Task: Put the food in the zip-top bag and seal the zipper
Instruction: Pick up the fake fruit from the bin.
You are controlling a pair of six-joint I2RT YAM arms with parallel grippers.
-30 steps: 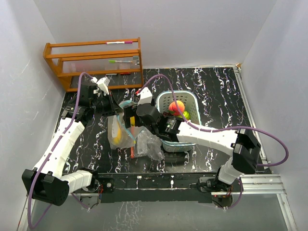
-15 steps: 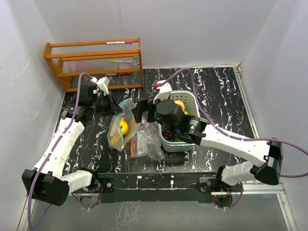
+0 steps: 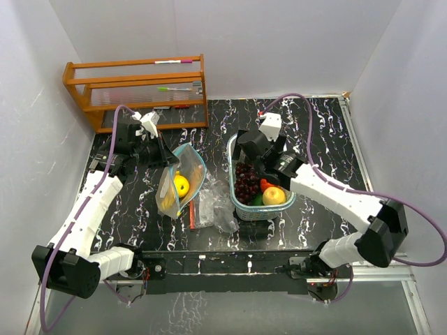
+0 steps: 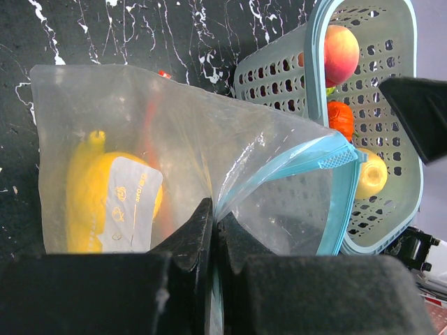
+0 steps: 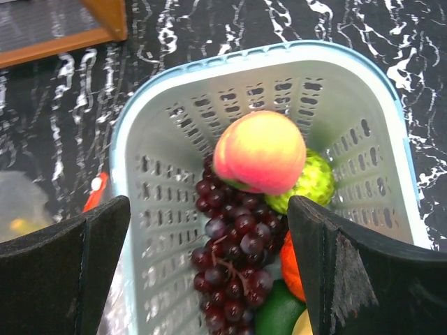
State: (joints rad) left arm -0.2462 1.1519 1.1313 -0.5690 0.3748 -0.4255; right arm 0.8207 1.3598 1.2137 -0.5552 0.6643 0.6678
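Observation:
The clear zip-top bag (image 3: pixel 180 183) with a blue zipper lies left of the teal basket (image 3: pixel 231 167). My left gripper (image 4: pixel 216 218) is shut on the bag's rim and holds its mouth open. Inside the bag are a yellow banana (image 4: pixel 87 209) and a yellow round fruit (image 3: pixel 181 185). My right gripper (image 5: pixel 207 234) hangs open above the basket's far end, nothing between its fingers. Below it lie dark grapes (image 5: pixel 234 258), a peach-coloured fruit (image 5: pixel 260 152), a bumpy green fruit (image 5: pixel 312 183) and an orange-red fruit (image 5: pixel 292 269). A yellow fruit (image 3: pixel 274 196) sits at the basket's near end.
A wooden rack (image 3: pixel 136 91) with pens stands at the back left. A crumpled clear plastic sheet (image 3: pixel 216 209) and a red strip (image 3: pixel 191 216) lie between the bag and the basket. White walls close in on three sides.
My right gripper has left the bag's mouth and swung right to hover over the basket, jaws wider. A yellow round fruit now lies in the bag. The left gripper has not moved.

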